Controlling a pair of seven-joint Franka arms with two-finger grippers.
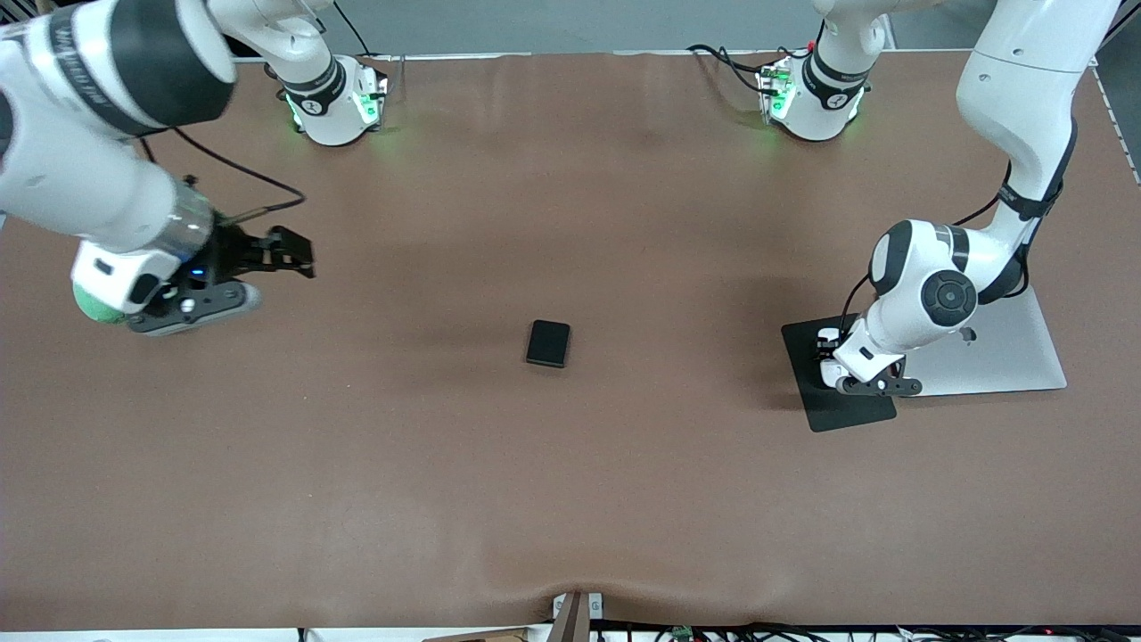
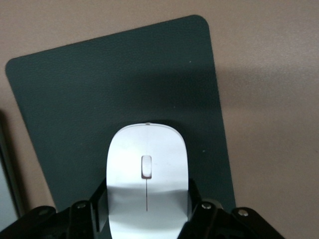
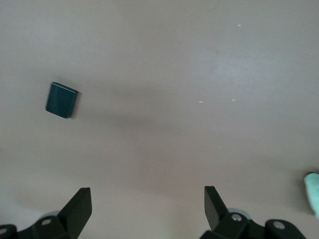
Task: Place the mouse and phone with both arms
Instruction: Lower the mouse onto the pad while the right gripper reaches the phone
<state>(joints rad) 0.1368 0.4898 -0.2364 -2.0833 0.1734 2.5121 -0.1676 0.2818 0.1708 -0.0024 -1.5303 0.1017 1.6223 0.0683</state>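
The white mouse [image 2: 147, 169] lies on the black mouse pad [image 2: 109, 84] near the left arm's end of the table. My left gripper [image 2: 147, 211] is shut on the mouse, one finger on each side. In the front view the left gripper [image 1: 833, 357] is low over the mouse pad [image 1: 847, 406] and its wrist hides part of the mouse. The black phone [image 1: 547, 343] lies flat at the table's middle and also shows in the right wrist view [image 3: 61, 100]. My right gripper [image 1: 299, 254] is open and empty above bare table toward the right arm's end [image 3: 148, 199].
A flat silver slab [image 1: 1007, 357] lies beside the mouse pad, toward the left arm's end. A pale green thing [image 1: 89, 308] shows under the right arm's wrist. The brown table [image 1: 570, 499] spreads wide around the phone.
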